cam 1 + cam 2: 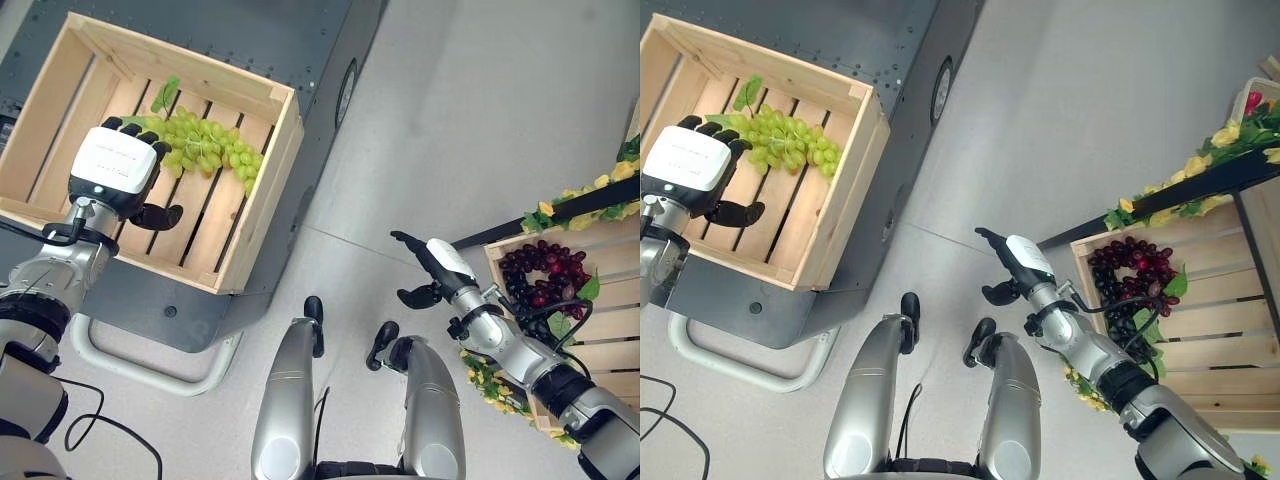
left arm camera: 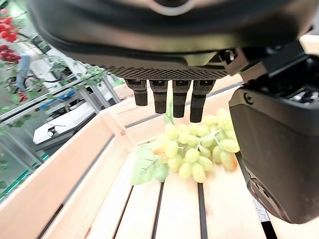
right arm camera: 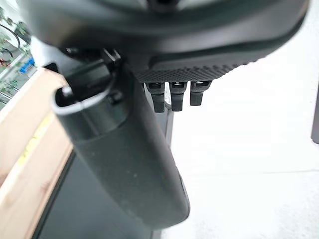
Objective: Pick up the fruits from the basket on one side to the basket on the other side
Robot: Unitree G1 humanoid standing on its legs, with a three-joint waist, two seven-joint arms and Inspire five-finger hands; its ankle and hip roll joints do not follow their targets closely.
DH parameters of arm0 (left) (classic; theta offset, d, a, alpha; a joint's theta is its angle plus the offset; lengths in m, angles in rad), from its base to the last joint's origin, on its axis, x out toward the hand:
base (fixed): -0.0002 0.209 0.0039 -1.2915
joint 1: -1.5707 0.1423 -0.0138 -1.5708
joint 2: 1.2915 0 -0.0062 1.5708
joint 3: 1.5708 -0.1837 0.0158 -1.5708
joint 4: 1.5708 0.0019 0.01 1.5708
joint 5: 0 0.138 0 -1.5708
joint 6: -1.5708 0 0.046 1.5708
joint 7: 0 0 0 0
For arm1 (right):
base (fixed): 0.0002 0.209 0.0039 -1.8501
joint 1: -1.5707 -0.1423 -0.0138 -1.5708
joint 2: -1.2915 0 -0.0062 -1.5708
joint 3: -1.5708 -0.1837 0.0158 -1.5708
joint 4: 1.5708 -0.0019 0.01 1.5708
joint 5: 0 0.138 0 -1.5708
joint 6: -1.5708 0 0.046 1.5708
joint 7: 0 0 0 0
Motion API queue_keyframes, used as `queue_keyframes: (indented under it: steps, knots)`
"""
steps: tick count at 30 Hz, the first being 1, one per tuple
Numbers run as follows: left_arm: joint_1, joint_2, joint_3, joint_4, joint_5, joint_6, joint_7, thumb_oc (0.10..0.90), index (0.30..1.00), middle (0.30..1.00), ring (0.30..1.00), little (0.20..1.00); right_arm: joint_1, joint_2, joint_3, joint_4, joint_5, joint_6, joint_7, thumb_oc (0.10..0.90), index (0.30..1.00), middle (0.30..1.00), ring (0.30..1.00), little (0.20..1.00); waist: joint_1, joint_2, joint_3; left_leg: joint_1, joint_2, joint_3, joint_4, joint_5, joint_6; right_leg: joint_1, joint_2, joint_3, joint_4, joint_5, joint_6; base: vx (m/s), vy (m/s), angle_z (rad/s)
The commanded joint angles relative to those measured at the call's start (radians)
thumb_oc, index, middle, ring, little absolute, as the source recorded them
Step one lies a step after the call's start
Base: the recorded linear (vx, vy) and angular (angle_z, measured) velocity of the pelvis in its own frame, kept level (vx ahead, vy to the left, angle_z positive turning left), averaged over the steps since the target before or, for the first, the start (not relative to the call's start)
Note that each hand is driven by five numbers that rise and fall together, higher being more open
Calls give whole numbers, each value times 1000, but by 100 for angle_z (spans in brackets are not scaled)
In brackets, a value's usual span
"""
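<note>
- Left wooden crate (image 1: 262, 205), slatted floor, sits on a dark grey cart (image 1: 300, 40). It holds one bunch of green grapes (image 1: 205, 146) with a leaf, lying on the slats toward the crate's far wall.
- Left robot hand (image 1: 118, 165) hangs over the same crate, white-backed, fingers straight and loose, thumb apart; it holds nothing. In the left wrist view the fingertips (image 2: 160, 101) point at the bunch with a gap showing between them and the grapes; not touching.
- Key relation: the green grapes lie just past the left robot hand's fingertips, slightly to its right. Long axis of the bunch runs across the slats, from the leaf end near the fingers out toward the crate's right wall.
- Judgement: the bunch looks not yet picked up; the open left hand is likely moving in over it.
- Right robot hand (image 1: 428, 266) is over bare floor between the two crates, fingers extended, thumb apart, empty.
- Right crate (image 1: 610, 330), trimmed with yellow flowers and leaves, holds a bunch of dark red grapes (image 1: 545, 275) near its left wall.
- Judgement: the right robot hand is much the nearer to the red grapes; they lie to its right and slightly behind its wrist.
</note>
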Motion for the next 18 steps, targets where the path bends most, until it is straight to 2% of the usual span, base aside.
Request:
queue_keyframes:
  steps: [1,3,4,7,12,18]
  knots:
    - [-154,126,20,7,26,68,134,800,900,900,900,900,-37,-55,-32,-90,41,-36,-15,800,900,900,900,900,-3,-1,-13,143,-16,42,-57,-139,-19,87,20,13,-8,-22,5,0,0,0]
    - [-171,123,14,7,40,82,162,800,900,900,900,900,-34,-52,-33,-87,40,-39,-15,800,900,900,900,900,-4,-5,-13,138,-13,43,-53,-141,-18,81,21,13,-3,-21,5,-17,-3,-3]
    - [-195,123,13,2,51,112,211,800,900,900,900,900,-26,-50,-34,-86,38,-44,-19,800,900,900,900,900,-8,-9,-13,134,-10,44,-51,-144,-17,72,22,14,3,-16,8,0,0,0]
    - [-236,119,9,8,71,127,262,800,900,900,900,900,-10,-46,-39,-87,34,-51,-28,800,900,900,900,900,-12,-16,-13,130,-5,45,-52,-145,-16,64,22,12,5,-12,11,0,0,0]
    - [-276,110,-9,-3,120,151,280,800,900,900,900,900,-3,-35,-37,-85,29,-53,-33,800,900,900,900,900,-16,-26,-13,124,1,43,-54,-143,-18,59,28,12,-1,-2,14,0,0,0]
    - [-326,102,-44,9,142,145,239,800,900,900,900,900,-3,-30,-40,-79,33,-50,-35,800,900,900,900,900,-24,-30,-13,117,4,42,-49,-147,-15,47,30,16,6,2,16,0,0,0]
